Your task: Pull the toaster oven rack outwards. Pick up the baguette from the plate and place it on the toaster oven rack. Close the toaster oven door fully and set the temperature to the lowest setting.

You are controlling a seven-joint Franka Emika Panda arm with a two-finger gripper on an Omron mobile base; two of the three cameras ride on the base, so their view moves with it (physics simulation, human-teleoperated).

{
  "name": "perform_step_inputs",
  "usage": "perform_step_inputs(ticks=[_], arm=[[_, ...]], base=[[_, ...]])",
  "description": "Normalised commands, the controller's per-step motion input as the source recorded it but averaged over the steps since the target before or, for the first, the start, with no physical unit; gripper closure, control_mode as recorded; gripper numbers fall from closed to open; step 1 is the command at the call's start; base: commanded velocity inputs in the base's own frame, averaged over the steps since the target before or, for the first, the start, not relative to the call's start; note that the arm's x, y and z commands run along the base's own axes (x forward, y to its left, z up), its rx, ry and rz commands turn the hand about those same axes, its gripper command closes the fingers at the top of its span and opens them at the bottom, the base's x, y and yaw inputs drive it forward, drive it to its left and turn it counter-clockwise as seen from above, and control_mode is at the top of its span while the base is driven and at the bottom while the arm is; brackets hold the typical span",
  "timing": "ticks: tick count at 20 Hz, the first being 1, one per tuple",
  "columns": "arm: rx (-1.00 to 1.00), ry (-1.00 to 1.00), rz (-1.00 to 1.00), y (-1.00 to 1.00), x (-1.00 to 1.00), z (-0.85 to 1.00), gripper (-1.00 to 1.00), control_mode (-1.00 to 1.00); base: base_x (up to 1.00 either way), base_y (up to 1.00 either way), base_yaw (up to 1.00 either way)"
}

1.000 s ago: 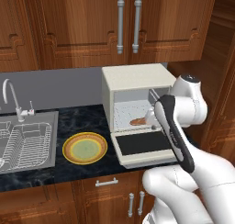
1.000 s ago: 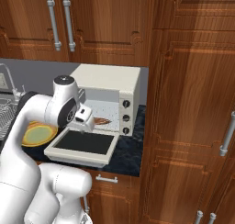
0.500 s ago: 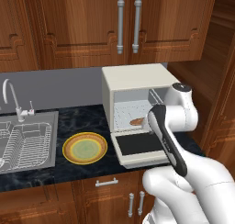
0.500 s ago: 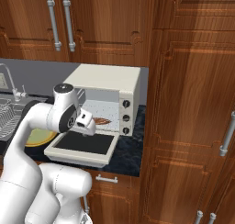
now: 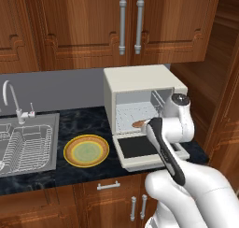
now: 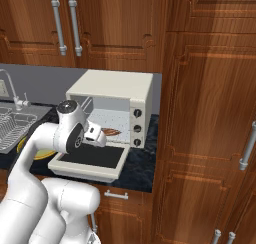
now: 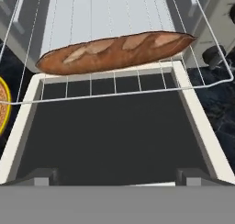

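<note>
Brown and slashed, the baguette [image 7: 114, 52] lies lengthwise across the pulled-out toaster oven rack [image 7: 202, 83], just above the dropped toaster oven door [image 7: 110, 131]. The gripper [image 7: 118, 176] hangs over the door's dark glass, clear of the loaf, jaws spread wide and empty. The plate [image 5: 86, 151] sits left of the toaster oven [image 5: 140, 82].

The toaster oven [image 6: 112, 108] sits on the dark counter [image 6: 142, 165], under the brown cupboards [image 6: 100, 25]. Its door [image 6: 90, 158] lies open and flat in front of it. The baguette [image 6: 111, 132] lies on the pulled-out toaster oven rack. The white arm [image 6: 55, 138] reaches over the door.
</note>
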Motion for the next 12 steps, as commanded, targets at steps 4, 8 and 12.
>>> perform_step_inputs(ticks=[4,8,12], arm=[[0.00,0.05,0.00,0.00,0.17,-0.05,-1.00,-1.00],[0.00,0.07,0.00,0.00,0.21,-0.05,-1.00,-1.00],[0.00,-0.02,0.00,0.00,0.13,-0.16,-1.00,-1.00]], base=[[0.00,0.00,0.00],[0.00,0.00,0.00],[0.00,0.00,0.00]])
